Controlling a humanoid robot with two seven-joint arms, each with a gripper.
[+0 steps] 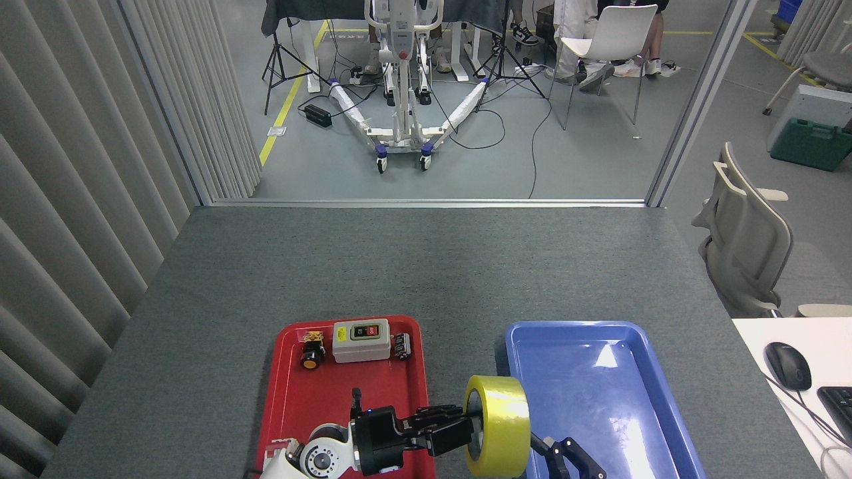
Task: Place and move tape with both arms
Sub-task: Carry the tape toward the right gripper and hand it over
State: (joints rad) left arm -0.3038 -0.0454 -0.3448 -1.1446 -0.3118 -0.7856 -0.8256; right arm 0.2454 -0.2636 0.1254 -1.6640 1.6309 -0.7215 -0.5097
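The tape (pixel 502 424) is a wide yellow roll held on edge between the red tray (pixel 286 406) and the blue tray (pixel 599 372), near the table's front edge. My left gripper (pixel 466 429) comes in from the lower left and is shut on the roll, with fingers reaching into its core. My right gripper (pixel 566 459) shows only as black fingers at the bottom edge, just right of the roll and over the blue tray's near left corner. How far its fingers are spread is cut off by the frame.
The red tray holds a grey switch box (pixel 361 340), a small orange-capped button (pixel 309 358) and a small black part (pixel 401 346) at its far end. A white desk with a mouse (pixel 787 365) stands to the right. Grey table (pixel 426 266) stretches ahead.
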